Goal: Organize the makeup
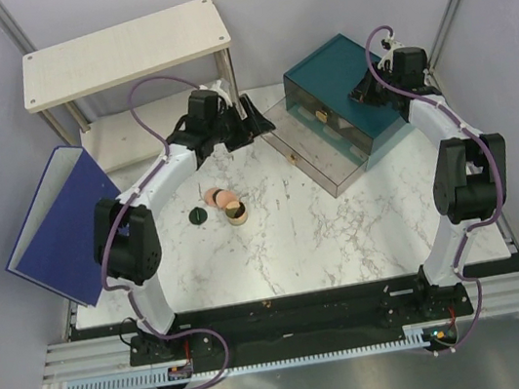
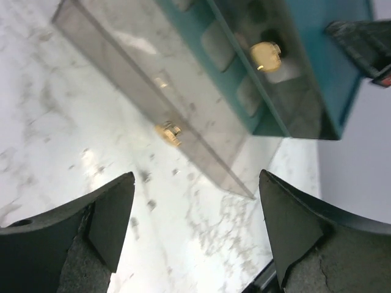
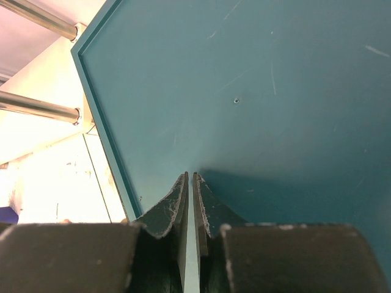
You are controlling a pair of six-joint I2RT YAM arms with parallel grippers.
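Top external view, quick rundown. Shows the makeup (image 1: 220,207) bunched mid-table, well apart from the storage: one dark green lid (image 1: 200,217), two peach-pink compacts (image 1: 213,198) overlapping each other, and a gold-rimmed tin (image 1: 237,215) just beside them, all loose on the marble table (image 1: 288,249).

Prep step apparently done though: clear drawer (image 1: 318,156) pulled out of the teal drawer box (image 1: 335,79) and sitting open. Looks empty in the top and left wrist views.

Over on the left wrist view: left fingers (image 2: 107,213) spread wide, nothing between them, hovering over bare marble near the drawer's front and its little gold knob (image 2: 168,133).

Right wrist view: right fingers (image 3: 176,207) pinched nearly together, gripping nothing, parked over the box's teal top. Maybe steadying it, hard to say about contact.

So, going by all that: barely started. Leaves at least four pieces to pick up and drop into the drawer, then presumably sliding it shut.
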